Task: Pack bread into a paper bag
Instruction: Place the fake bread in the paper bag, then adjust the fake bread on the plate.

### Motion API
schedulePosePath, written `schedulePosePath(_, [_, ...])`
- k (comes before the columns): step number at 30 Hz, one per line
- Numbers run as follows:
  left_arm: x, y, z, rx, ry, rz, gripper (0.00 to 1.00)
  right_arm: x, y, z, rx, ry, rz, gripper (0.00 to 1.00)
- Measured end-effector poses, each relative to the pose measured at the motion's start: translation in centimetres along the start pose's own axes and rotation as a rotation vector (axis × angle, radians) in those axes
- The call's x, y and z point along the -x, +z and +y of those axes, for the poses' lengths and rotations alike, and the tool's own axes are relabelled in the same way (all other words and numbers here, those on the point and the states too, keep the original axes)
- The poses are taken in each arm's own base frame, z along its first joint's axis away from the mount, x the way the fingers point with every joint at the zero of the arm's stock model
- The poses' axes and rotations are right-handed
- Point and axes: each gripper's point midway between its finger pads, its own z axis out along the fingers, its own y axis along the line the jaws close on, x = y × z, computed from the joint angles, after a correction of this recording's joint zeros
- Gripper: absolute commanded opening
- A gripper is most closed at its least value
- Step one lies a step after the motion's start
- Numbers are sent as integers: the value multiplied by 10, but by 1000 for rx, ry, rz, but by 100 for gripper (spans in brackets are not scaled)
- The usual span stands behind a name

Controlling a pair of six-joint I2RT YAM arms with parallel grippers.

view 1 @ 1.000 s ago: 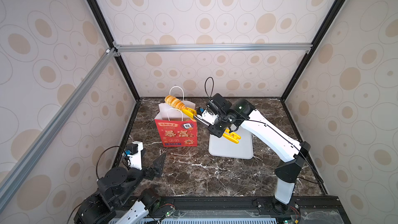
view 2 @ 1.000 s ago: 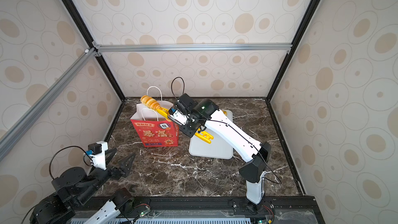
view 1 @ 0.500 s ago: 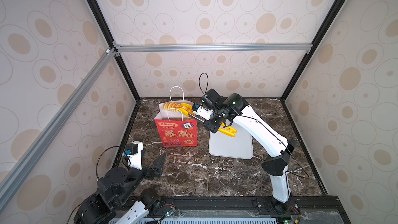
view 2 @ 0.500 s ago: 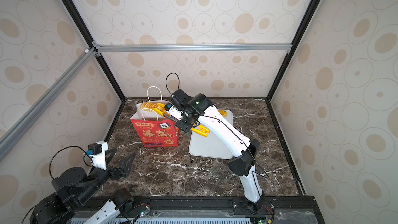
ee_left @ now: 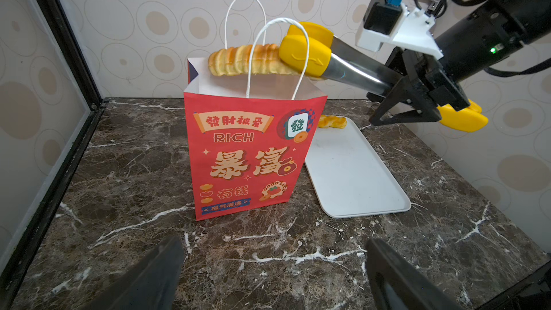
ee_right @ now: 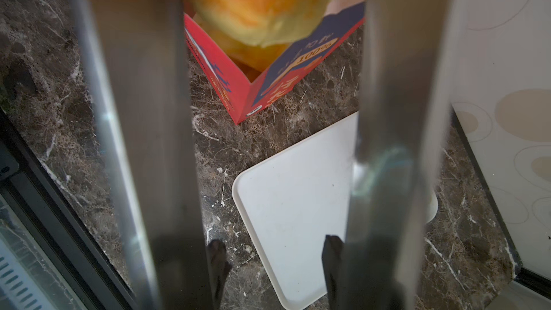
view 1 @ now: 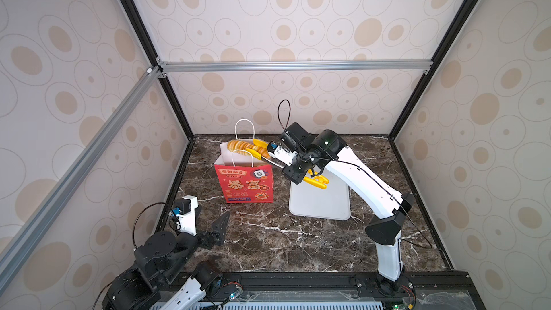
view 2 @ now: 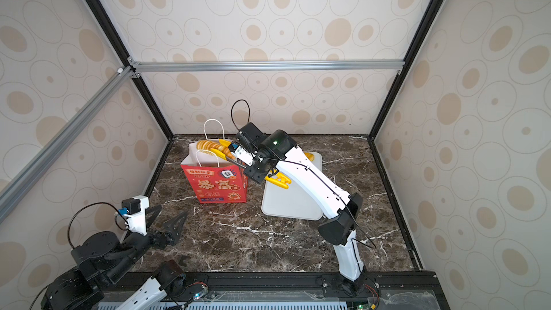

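Top views: the right gripper (view 1: 290, 171) is seen clamped on the tongs (view 1: 260, 144). A twisted bread stick (view 1: 238, 145) is held between their yellow tips, across the open mouth of the paper bag (view 1: 246, 184). Against the frame one second earlier, the stick is found lower and more level. The left gripper (view 2: 171, 213) is parked near left, jaws spread wide, unmoved.

Left wrist view: a second stick (ee_left: 332, 121) is noted on the far end of the tray (ee_left: 357, 174), just right of the bag.

Right wrist view: the held stick is seen blurred between the tong arms, above the bag's corner.
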Motion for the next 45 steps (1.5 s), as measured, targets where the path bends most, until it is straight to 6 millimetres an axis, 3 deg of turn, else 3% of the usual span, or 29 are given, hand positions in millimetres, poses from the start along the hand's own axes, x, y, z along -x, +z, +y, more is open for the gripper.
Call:
schedulePosePath(10, [0, 0, 0, 0, 0, 0, 98, 3, -4, -5, -27, 2, -11, 56])
schedulePosePath(16, [0, 0, 0, 0, 0, 0, 99, -23, 13, -20, -65, 35, 64, 56])
schedulePosePath(18, [0, 0, 0, 0, 0, 0, 99, -41, 19, -34, -72, 88, 93, 56])
schedulePosePath(23, [0, 0, 0, -1, 0, 0, 98, -109, 25, -100, -121, 344, 123, 56])
schedulePosePath(27, [0, 0, -1, -4, 0, 1, 98, -153, 29, -138, -149, 504, 132, 56])
schedulePosePath(30, [0, 0, -1, -4, 0, 1, 98, -172, 45, -156, -161, 563, 164, 55])
schedulePosePath(38, [-1, 1, -2, -11, 1, 6, 98, -227, 109, -204, -157, 710, 286, 48])
schedulePosePath(45, [-2, 2, -3, -13, 3, 12, 98, -260, 154, -271, -182, 804, 374, 41])
